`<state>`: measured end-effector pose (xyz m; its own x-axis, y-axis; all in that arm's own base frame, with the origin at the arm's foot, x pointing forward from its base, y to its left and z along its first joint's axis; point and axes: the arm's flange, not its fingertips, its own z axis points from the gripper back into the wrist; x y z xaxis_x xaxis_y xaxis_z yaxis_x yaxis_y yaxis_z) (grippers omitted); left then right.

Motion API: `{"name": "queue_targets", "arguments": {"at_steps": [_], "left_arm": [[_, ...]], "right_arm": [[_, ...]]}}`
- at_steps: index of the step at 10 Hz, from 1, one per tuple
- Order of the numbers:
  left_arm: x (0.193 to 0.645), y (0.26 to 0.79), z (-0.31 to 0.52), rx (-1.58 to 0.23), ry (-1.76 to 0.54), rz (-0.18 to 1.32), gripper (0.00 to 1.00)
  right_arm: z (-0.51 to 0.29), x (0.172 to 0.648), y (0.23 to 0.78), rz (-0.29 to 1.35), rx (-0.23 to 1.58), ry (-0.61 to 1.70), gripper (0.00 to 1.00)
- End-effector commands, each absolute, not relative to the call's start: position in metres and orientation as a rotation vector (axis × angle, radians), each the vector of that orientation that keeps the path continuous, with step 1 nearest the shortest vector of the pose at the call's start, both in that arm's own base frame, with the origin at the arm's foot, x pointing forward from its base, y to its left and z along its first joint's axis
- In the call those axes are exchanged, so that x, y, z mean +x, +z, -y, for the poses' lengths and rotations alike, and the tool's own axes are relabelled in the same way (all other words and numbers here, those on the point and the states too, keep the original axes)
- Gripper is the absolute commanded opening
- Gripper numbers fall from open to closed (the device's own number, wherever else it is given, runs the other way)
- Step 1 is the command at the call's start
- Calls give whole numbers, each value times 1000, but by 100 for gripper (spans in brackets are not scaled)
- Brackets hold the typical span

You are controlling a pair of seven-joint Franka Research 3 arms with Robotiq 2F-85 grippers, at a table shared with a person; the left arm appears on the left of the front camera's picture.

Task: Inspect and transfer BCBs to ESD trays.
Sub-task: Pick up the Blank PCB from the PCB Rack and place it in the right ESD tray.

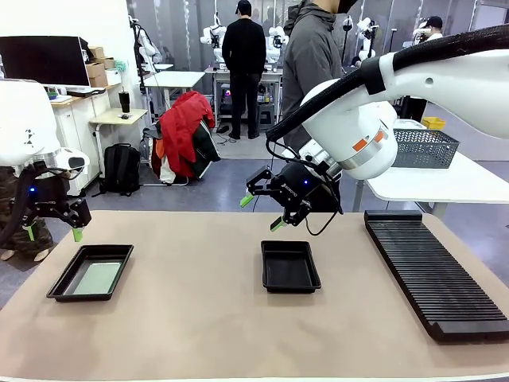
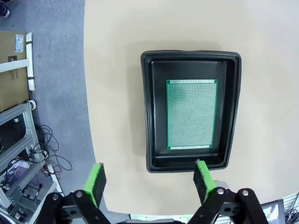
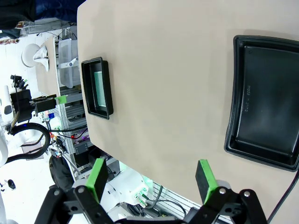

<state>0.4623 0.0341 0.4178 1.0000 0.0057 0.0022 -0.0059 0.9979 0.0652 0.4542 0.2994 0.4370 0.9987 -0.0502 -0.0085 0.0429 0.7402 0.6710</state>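
The board lies flat on the floor of the left tray, with a bare black margin all round it, wider on one long side. It is thin and full of small holes, so we judge it light and stiff, yet easy to crack or scratch if bent or dragged. We would take it by two opposite edges, never by its face. Lying flat against the floor, it gives little to pinch, and the tray's sloped walls crowd the fingers. The left tool hangs above this tray, jaws spread wide and holding nothing. The middle tray sits bare at the table's centre. The right tool hovers over its far edge, likewise wide open and free. A long ribbed rack lies at the right.
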Motion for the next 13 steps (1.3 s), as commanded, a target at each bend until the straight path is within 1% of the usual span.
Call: {"name": "queue_targets", "arguments": {"at_steps": [1,13], "left_arm": [[463,417,-35,65,7,0,100],[463,417,-35,65,7,0,100]], "right_arm": [[-300,454,437,10,730,-50,100],[-300,454,437,10,730,-50,100]]}}
